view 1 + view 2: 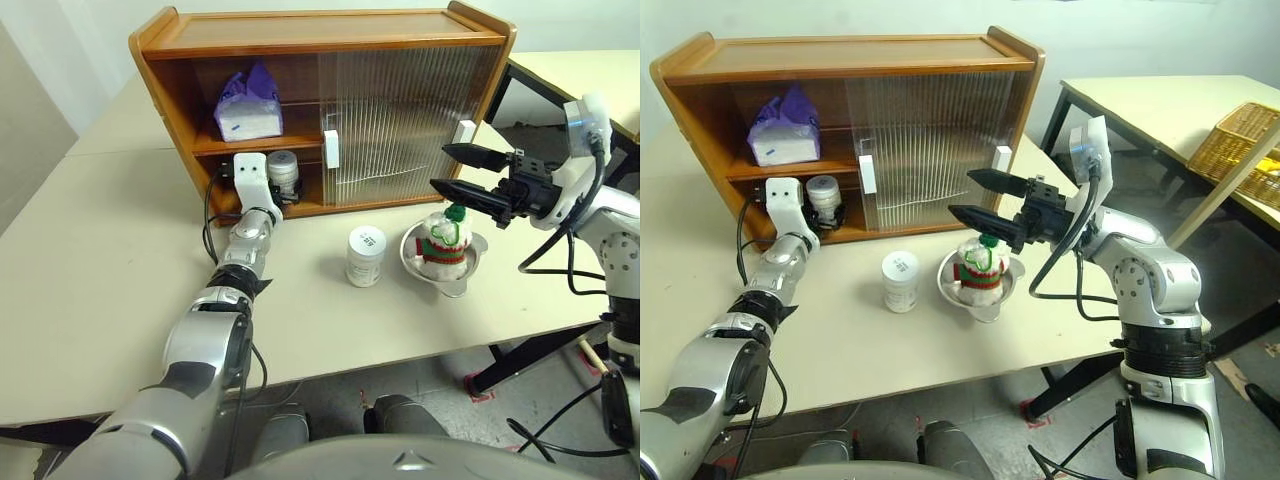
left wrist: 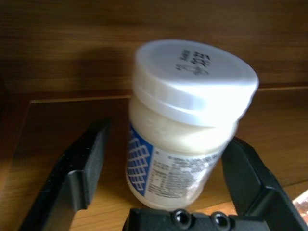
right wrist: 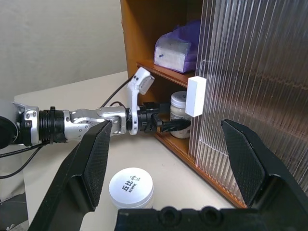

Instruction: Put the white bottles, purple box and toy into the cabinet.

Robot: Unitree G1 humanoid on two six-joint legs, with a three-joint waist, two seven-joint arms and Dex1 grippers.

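Left claw [image 2: 159, 192] apart around tilted white bottle [image 2: 185, 120], contact unclear; right claw [image 1: 470, 175] apart, empty.

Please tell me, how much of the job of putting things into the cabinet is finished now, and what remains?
Done: the purple box lies on the upper shelf of the cabinet. In hand: one white bottle stands on the lower shelf between the open fingers of the left gripper, so it looks just released. Left: the second white bottle on the table and the toy in the steel bowl. The right gripper hangs open above the toy.
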